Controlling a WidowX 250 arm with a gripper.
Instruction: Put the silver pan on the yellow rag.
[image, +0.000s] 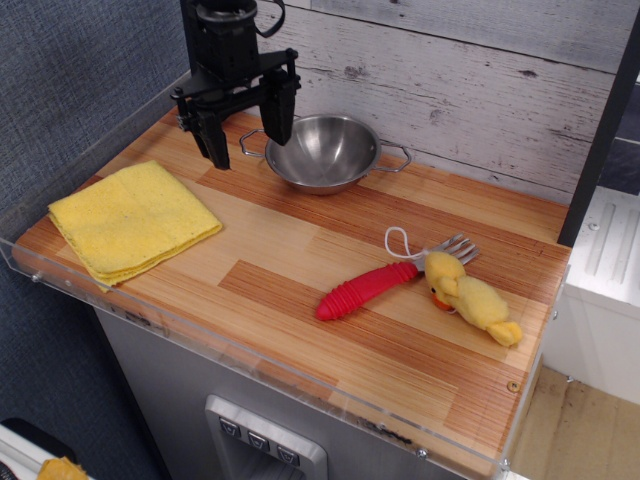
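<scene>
The silver pan (325, 150) sits upright at the back of the wooden counter, its two wire loop handles pointing left and right. The yellow rag (132, 218) lies folded flat at the front left, apart from the pan. My black gripper (248, 143) is open, fingers pointing down, above the pan's left handle, some way over the counter. One finger (217, 145) is left of the handle, the other above the pan's left rim. It holds nothing.
A red-handled fork (375, 283) and a small yellow plush duck (472, 298) lie at the right. A clear plastic lip runs along the counter's left and front edges (250, 372). A whitewashed plank wall (470, 80) stands right behind the pan.
</scene>
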